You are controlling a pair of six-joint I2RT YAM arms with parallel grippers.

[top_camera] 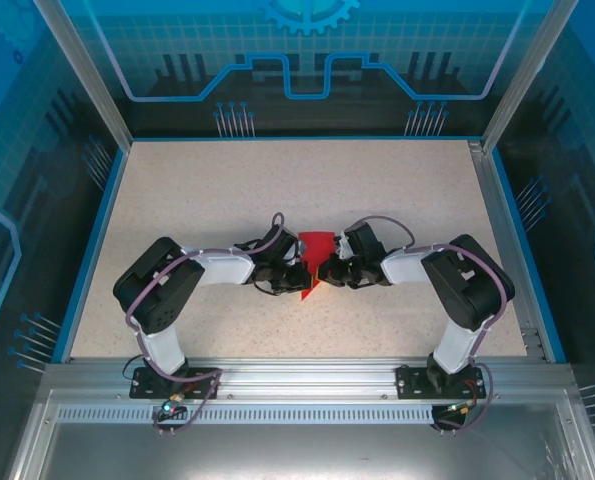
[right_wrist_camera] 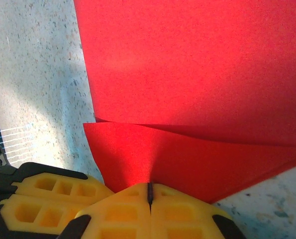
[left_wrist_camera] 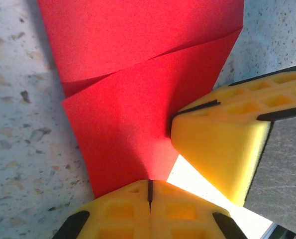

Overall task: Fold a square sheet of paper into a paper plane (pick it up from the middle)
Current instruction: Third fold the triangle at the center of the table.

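Top view: square sheet of paper [top_camera: 315,250], bright red and folded, at the middle of the desk [top_camera: 277,180], between the two arms. Left claw [top_camera: 299,274] against its left side, right claw [top_camera: 329,272] against its right side, both meeting at the paper. Cannot tell from here whether lifted off the surface or lying on it.

Left wrist view: left claw [left_wrist_camera: 149,186] clamped tight, closed to a thin seam, with the red paper [left_wrist_camera: 133,119] pinched at the tips. Two overlapping layers of paper, running up the frame over the speckled desk [left_wrist_camera: 18,124]. Right claw [left_wrist_camera: 222,144] just beside, on the right, its yellow face touching the paper's edge.

Right wrist view: right claw [right_wrist_camera: 149,189] closed hard to a thin seam too, nipping the lower, pointed layer of the paper [right_wrist_camera: 187,64]. Above that, a broad flat layer overlapping the nipped one. Left claw [right_wrist_camera: 43,199] low on the left, close beside. Desk [right_wrist_camera: 38,74] along the left and at the lower right corner.
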